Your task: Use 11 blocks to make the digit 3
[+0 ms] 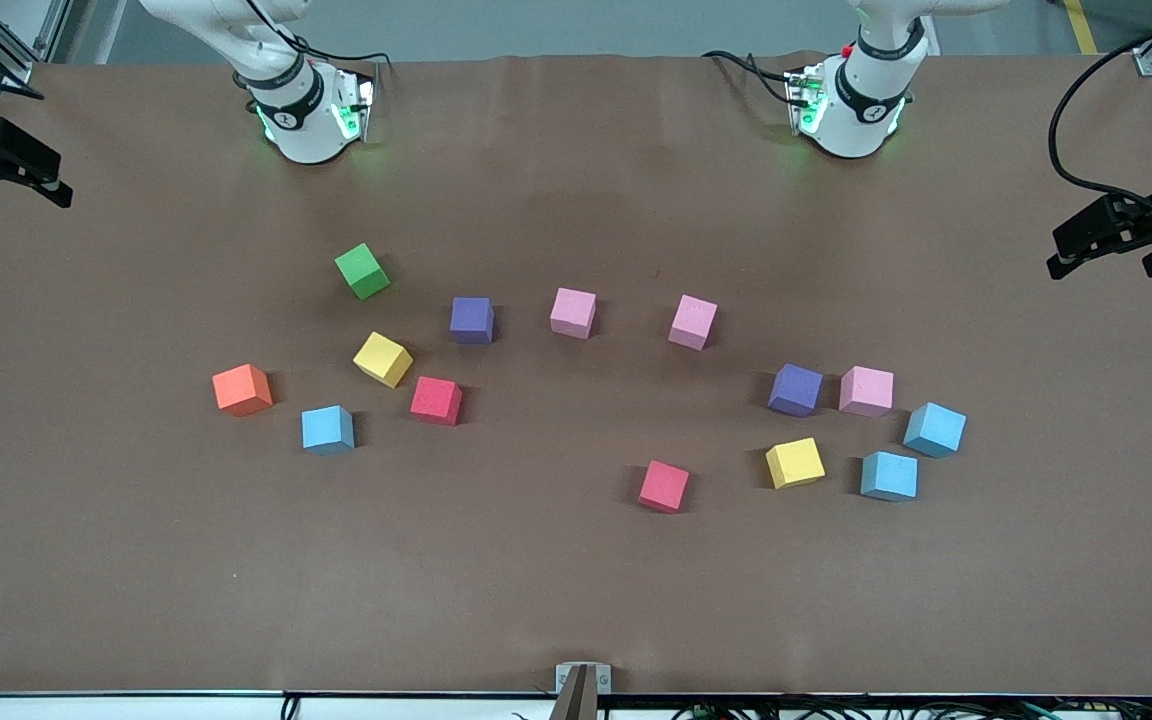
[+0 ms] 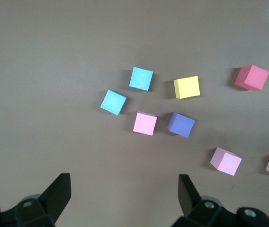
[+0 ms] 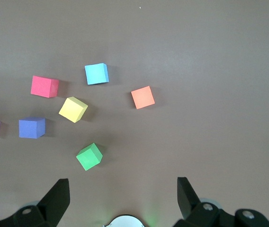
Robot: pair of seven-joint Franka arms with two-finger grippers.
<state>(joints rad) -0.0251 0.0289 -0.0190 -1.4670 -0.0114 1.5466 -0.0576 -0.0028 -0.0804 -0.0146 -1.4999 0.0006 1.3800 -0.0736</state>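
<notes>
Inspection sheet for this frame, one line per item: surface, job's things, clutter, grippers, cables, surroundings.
Surface: brown-covered table, faint creases.
Job's things: blocks scattered singly, none touching; three blue, three pink, two red, two yellow, two purple, one orange; no digit begun.
Clutter: green cube, nearest the right arm's base.
Grippers: left gripper open, holding nothing, above the cubes at its end; right gripper open, holding nothing, above the green cube's group; both arms wait.
Cables: black cables off the table at the left arm's end, others at both bases.
Surroundings: silver metal frames at the table's far corners.
</notes>
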